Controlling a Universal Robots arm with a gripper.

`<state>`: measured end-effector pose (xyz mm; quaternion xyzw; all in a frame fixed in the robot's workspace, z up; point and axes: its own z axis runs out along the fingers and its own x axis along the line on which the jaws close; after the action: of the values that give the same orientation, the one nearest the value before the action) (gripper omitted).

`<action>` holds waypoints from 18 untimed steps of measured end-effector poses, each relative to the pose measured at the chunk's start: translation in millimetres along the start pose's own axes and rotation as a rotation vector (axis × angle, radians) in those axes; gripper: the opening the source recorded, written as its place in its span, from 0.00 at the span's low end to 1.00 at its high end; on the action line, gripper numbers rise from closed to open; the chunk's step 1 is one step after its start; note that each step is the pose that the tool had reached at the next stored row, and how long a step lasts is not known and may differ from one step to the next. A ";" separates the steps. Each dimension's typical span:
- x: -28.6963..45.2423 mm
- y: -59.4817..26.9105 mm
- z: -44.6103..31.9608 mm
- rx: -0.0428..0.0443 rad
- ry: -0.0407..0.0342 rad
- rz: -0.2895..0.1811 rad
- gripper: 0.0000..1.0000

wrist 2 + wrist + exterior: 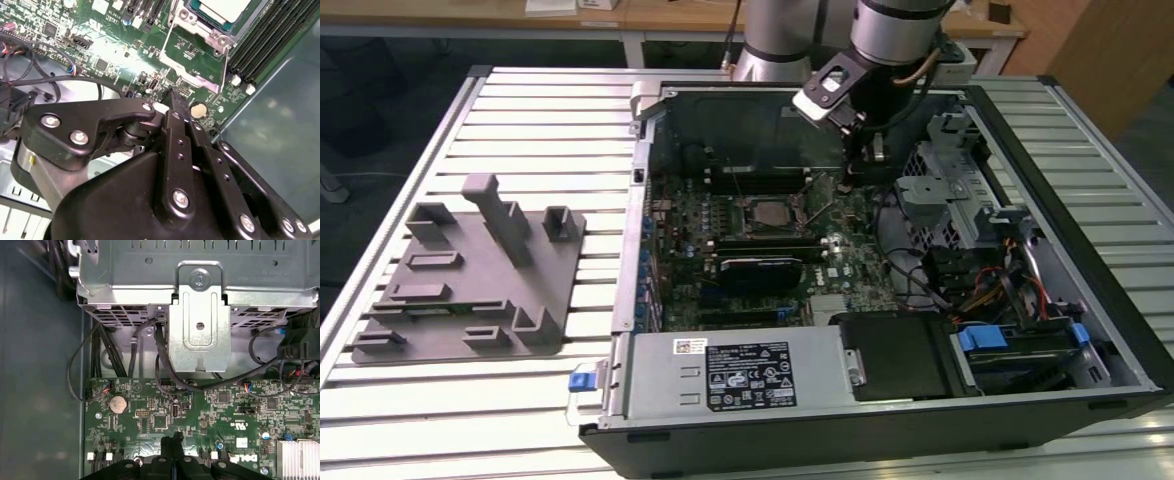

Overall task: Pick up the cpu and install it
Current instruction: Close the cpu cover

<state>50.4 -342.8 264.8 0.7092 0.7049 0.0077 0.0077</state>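
Although the gripper [854,172] hangs low over the green motherboard [847,268] inside the open computer case [720,445], its fingers are pressed together with nothing between them. In the second wrist view its tip sits just beside the coin cell battery [198,109]. The cpu [767,212] lies apart from it, toward the exterior view's left and a little nearer that camera. It rests flat, silver top up, within the metal socket frame [200,31] beside the memory slots [262,40]. Being square, it offers no long axis to line up with. By the look of it the chip is already set in its socket; whether the frame is latched I cannot tell. The grey fixture [467,290] stands well apart on the bench [534,110].
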 end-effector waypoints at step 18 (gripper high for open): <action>1.9 -1.7 15.6 0.0011 0.0003 0.000 0.11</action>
<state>49.0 -340.9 249.2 0.7093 0.7048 0.0074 0.0072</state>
